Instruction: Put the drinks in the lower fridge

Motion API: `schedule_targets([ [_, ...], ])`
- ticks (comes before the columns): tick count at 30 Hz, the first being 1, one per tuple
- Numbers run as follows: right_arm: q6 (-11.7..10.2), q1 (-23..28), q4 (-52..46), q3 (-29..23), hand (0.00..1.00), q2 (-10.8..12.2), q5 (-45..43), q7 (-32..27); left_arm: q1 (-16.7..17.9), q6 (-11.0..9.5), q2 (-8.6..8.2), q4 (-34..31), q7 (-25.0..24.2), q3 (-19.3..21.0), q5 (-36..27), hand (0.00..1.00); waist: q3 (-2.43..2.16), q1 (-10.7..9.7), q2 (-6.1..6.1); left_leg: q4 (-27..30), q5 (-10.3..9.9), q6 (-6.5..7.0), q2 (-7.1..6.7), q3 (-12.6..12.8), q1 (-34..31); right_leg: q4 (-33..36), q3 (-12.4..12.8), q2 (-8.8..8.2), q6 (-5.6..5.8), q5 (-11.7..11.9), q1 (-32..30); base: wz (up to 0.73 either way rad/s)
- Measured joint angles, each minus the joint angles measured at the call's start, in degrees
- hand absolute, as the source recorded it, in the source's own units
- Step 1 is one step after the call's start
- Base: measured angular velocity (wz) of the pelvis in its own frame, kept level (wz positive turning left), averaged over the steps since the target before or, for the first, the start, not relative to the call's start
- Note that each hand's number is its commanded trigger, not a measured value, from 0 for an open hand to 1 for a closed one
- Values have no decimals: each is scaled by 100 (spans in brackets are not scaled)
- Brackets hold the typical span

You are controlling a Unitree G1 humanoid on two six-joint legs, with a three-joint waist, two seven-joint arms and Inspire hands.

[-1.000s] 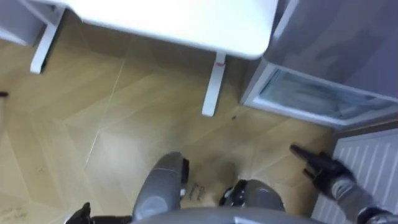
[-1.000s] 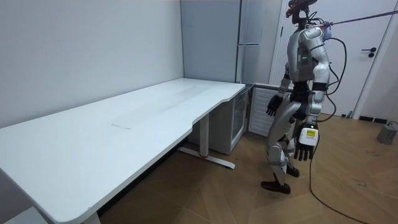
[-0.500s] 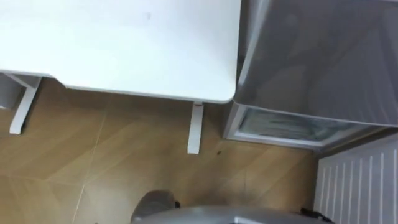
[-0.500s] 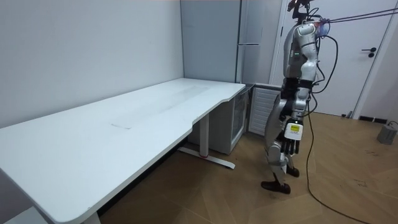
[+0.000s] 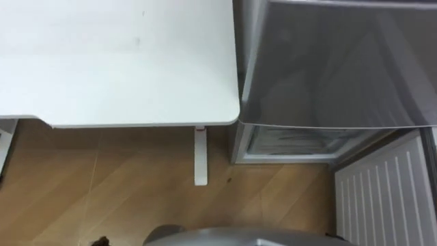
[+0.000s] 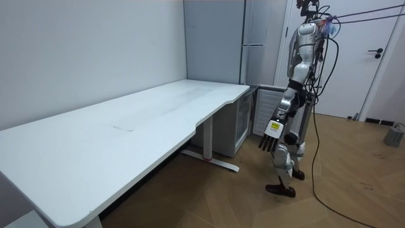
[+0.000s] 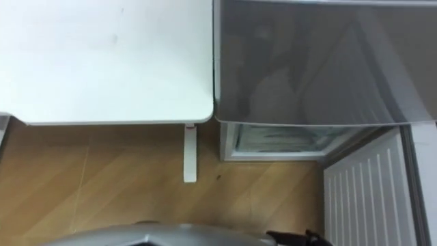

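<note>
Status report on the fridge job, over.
Left hand open, hanging empty. Right hand low. Lower fridge open, directly ahead. White desk beside it.

Fridge (image 5: 293, 143) right of table (image 5: 116, 61)

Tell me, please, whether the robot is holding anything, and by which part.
The left hand hangs open, empty; the right hand barely shows: open, but whether it holds anything, cannot tell.

The desk (image 5: 123, 61) top is white, smooth and matt. The tall fridge (image 5: 328, 61) is grey metal with a dull sheen. The lower fridge (image 5: 300, 143) has a glossy glass front. The floor (image 5: 102, 191) is satin wood parquet.
</note>
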Motion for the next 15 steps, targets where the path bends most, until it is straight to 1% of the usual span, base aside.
schedule_targets([
  [1,-4,8,-24,-28,0,1,-40,-9,-23,-59,-29,-27,38,2,1,0,-7,-35,23,-15,8,10,0,24,23,0,44,0,1,20,-1,-18],
  [3,-3,-2,-26,-35,0,0,-61,-56,-72,-128,-81,-29,32,0,0,0,-2,-37,30,-36,17,23,1,117,60,-1,141,-11,5,24,-18,-22],
  [5,-1,4,-29,-55,0,1,-87,-61,-96,-143,-90,-27,5,-3,0,0,-10,-65,39,-44,21,30,5,136,85,9,163,-12,8,35,-14,-12],
  [7,7,-34,-50,-151,0,5,-275,-91,-94,-157,-90,-26,-34,-3,2,0,-12,-140,42,-122,42,40,3,156,109,17,174,-15,10,59,-18,-5],
  [10,26,-55,-62,-282,0,6,-583,-218,-53,-154,-89,-16,-81,10,34,0,-16,-145,38,-155,58,41,2,162,129,22,181,-15,9,70,-21,-3],
  [11,57,-65,-62,-327,0,6,-694,-237,-43,-154,-89,-16,-94,15,41,0,-21,-146,13,-162,65,39,1,164,139,22,193,-14,9,70,-21,-9],
  [12,118,-93,-51,-393,0,6,-889,-275,-16,-154,-90,-16,-113,28,54,0,-30,-127,2,-220,88,33,0,212,202,24,253,-12,3,75,-18,-18],
  [15,128,-138,-32,-450,0,5,-1113,-393,45,-153,-77,-24,-232,30,63,0,-44,-141,-10,-275,132,27,0,270,276,19,306,-11,-5,93,-16,-13],
])
